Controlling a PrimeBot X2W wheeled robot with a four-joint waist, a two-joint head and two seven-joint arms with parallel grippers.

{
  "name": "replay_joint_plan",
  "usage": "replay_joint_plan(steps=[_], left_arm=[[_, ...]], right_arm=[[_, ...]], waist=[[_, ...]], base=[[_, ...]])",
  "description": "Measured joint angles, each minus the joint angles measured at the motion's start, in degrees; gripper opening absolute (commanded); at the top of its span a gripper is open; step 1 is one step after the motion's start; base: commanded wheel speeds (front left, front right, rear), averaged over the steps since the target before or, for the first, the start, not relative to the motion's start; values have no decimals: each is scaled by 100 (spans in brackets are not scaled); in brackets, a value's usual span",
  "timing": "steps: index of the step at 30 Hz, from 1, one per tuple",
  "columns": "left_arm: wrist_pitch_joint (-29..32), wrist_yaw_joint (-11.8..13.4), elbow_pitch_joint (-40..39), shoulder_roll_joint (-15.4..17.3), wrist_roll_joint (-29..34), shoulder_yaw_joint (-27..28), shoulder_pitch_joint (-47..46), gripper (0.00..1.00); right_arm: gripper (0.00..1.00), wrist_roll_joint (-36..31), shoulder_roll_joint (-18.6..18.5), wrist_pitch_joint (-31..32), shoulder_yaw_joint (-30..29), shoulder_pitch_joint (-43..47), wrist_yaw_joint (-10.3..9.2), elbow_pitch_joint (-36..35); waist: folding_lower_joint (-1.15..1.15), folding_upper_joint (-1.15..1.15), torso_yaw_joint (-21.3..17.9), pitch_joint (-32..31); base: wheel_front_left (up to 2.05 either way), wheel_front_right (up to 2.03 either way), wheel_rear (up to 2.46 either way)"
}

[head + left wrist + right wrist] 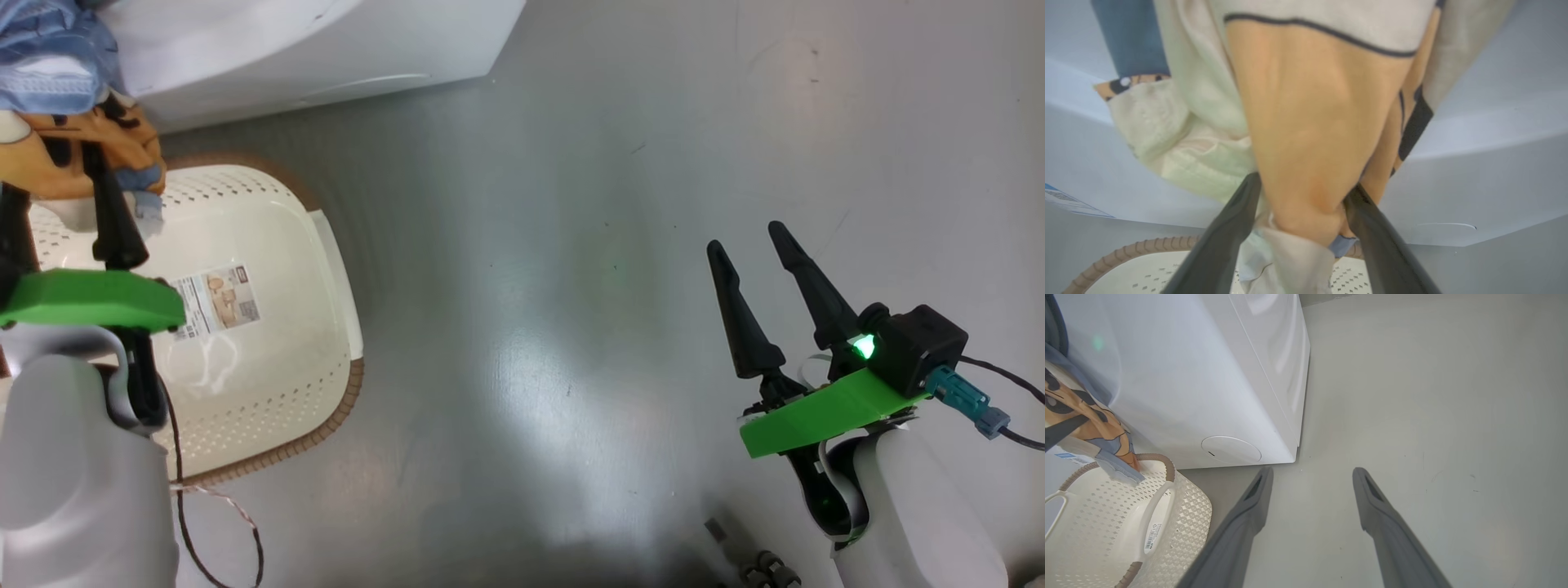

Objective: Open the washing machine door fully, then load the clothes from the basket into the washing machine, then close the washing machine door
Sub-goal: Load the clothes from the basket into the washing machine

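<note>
Once gripped between the left gripper point(1302, 212) fingers, the clothes point(1306, 122) should be carried high over the basket point(269, 245) rim toward the washing machine point(1208, 375), while the right gripper point(755, 253) is kept spread and empty.

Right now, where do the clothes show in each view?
Head view: clothes top left, above the basket.
Left wrist view: centre, bunched between the left tool fingers.
Right wrist view: left edge, over the basket.
Shared landmark: the washing machine.

Smooth grey floor point(571, 245), glossy w/ soft light glare, few scuffs.
</note>
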Motion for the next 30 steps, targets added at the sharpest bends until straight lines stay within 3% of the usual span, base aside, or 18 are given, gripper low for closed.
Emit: replay_joint_plan(steps=[5,6,7,8,9,17,30], left_arm=[[0,-104,286,70,-10,36,-270,100],[0,-109,291,87,-10,37,-314,93],[0,-149,292,102,-10,51,-361,46],[0,-157,290,122,-8,54,-388,17],[0,-157,289,130,-8,67,-400,0],[0,-256,-10,59,11,80,-346,0],[0,-261,-1947,-97,471,-99,267,0]], right_arm=[[100,0,10,0,-14,-21,0,-1],[100,0,10,0,-19,-38,0,3],[100,0,10,0,-22,-67,0,5],[100,0,10,0,-26,-72,0,5],[100,0,12,0,-26,-75,0,7],[100,0,37,0,-20,-88,0,48],[100,5,63,0,7,-84,0,145]], waist=[[0,0,-18,62],[0,0,-17,64],[0,0,-14,63],[0,0,-10,57],[0,0,-5,48],[0,0,47,-69],[0,0,120,-418]], base=[[0,0,0],[0,0,0],[0,0,0],[0,0,0],[0,0,0],[0,0,0],[0,0,0]])
